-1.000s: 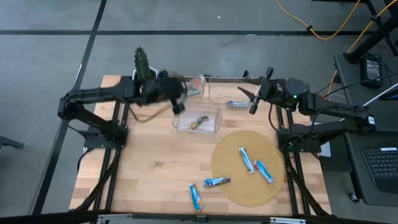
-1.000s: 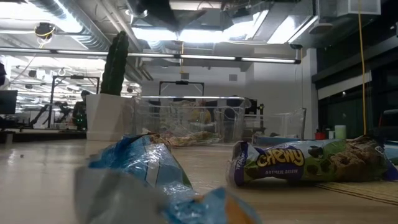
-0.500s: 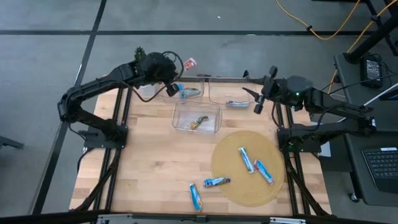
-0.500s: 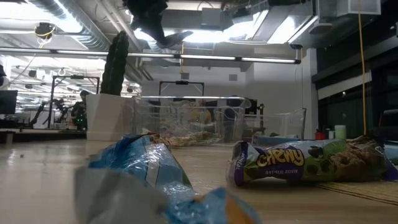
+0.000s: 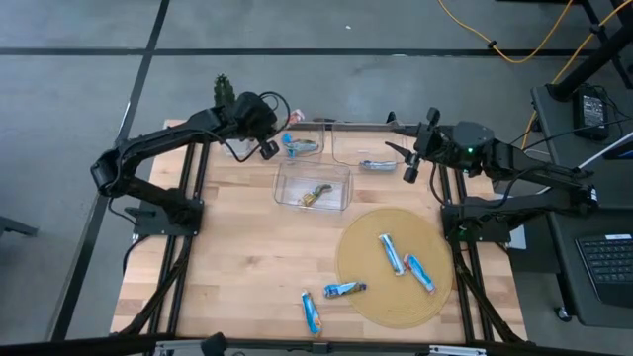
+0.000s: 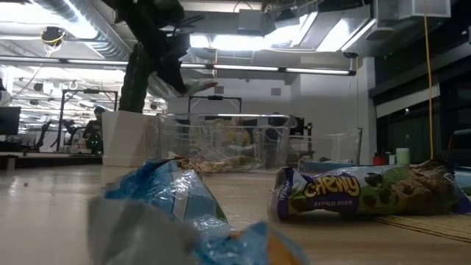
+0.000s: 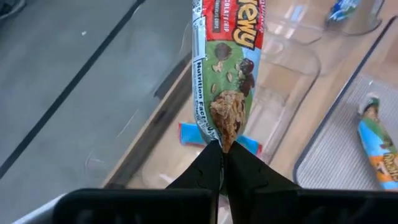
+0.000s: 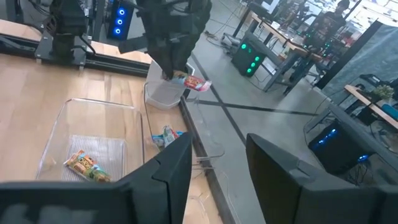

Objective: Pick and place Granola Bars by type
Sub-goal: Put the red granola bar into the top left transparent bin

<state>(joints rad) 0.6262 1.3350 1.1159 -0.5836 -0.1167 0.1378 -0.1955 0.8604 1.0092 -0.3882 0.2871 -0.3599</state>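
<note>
Evidently swung leftward along the back edge of the bench [image 5: 237,267] within the last second: left claw [image 7: 221,154], pressed together on the lower seam of a red-and-green foil-wrapped granola bar [image 7: 225,68], carried from beside the bins toward the back-left corner near a green cactus [image 5: 225,91]. Held the bar clear of the bench, hanging above a small clear plastic tub [image 8: 163,94], as seen from the right wrist view. Glimpsed a blue-and-red wrapper [image 7: 188,132] through the plastic beneath the bar, though could not tell its type. Judged the carry nearly finished, with only lowering and release left for this bar. Kept the right claw [image 8: 217,165] spread and empty, above the back-right corner of the bench. Left sorted so far: one blue bar [image 5: 300,145] in each rear clear bin [image 5: 318,138] and one greenish-gold bar [image 5: 316,193] in the nearer clear bin [image 5: 285,196]. Left unsorted: two bars on the round tan mat [image 5: 368,297] and two blue bars [image 5: 312,311] on bare wood.
</note>
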